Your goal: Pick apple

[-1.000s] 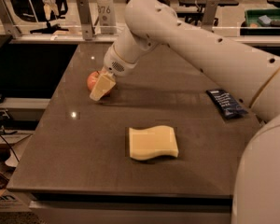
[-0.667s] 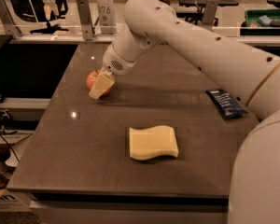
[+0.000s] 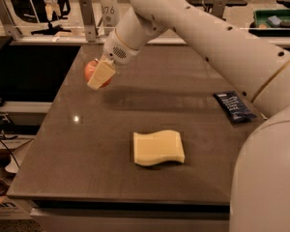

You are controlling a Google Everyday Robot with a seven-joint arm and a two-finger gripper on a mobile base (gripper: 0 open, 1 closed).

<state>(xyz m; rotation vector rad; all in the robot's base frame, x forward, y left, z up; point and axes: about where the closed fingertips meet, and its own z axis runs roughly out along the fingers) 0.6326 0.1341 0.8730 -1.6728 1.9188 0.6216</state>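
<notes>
The apple (image 3: pixel 89 70) is small, round and red-orange, near the table's left edge toward the back. My gripper (image 3: pixel 98 78) reaches it from the upper right, at the end of the white arm. It is shut on the apple, and one cream-coloured finger (image 3: pixel 101 74) covers the apple's front right side. The other finger is hidden behind the fruit. The apple hangs a little above the dark table (image 3: pixel 63 168).
A flat wavy yellow sponge (image 3: pixel 158 148) lies at the table's front middle. A dark blue packet (image 3: pixel 233 106) lies at the right, beside my arm. A green bin (image 3: pixel 276 18) stands on another surface at the back right. Metal frames stand behind the table.
The gripper and the apple have risen slightly from the tabletop and shifted a little left. The sponge and the packet have not moved.
</notes>
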